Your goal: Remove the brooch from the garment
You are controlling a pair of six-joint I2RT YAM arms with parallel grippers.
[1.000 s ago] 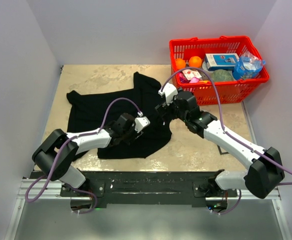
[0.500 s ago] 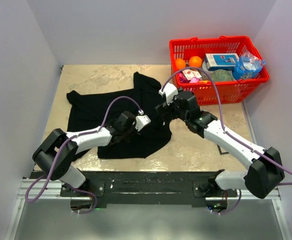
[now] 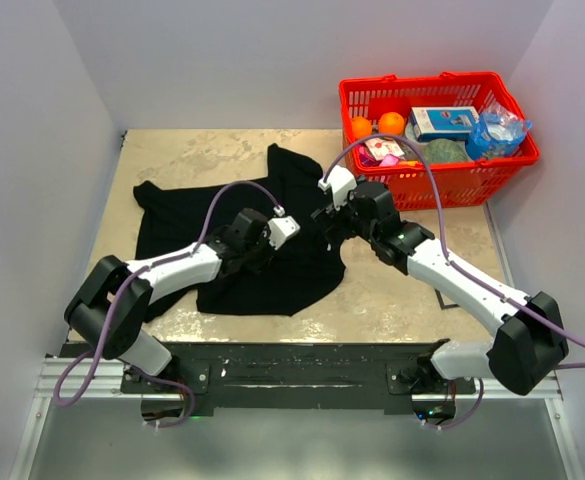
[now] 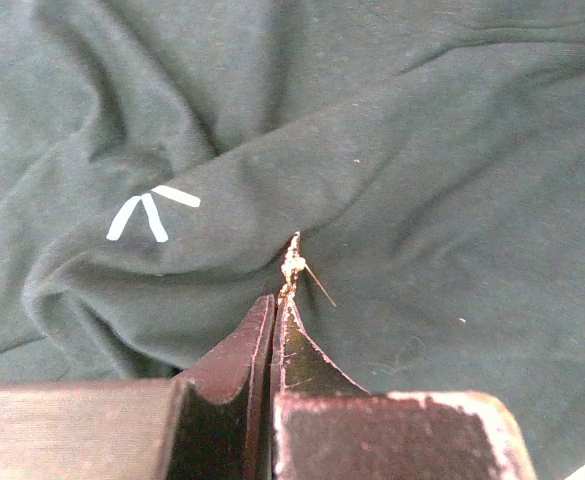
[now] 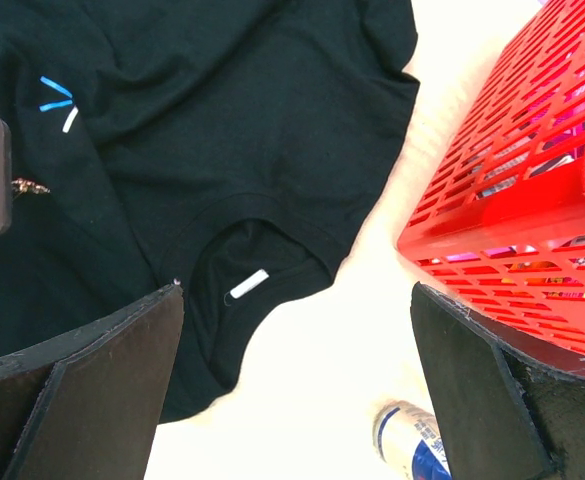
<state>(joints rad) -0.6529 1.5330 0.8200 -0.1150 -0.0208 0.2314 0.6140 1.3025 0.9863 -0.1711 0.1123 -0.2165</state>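
Note:
The garment is a black T-shirt spread over the left and middle of the table; its white neck label shows in the right wrist view. The brooch is small and gold with a thin pin, standing on a raised ridge of cloth. My left gripper is shut, its tips pinching the brooch's lower end. From above, the left gripper sits over the shirt's middle. My right gripper hangs wide open above the collar, holding nothing; it is just right of the left one. The brooch also glints there.
A red plastic basket with oranges, a box and packets stands at the back right, and its wall is close to my right gripper. A small blue-and-white can stands on the bare table beneath the right gripper. White marks are printed on the shirt.
My left gripper has closed onto the brooch and shifted slightly away from the bases, and the cloth's near edge has drawn up with it. The right arm has barely moved.

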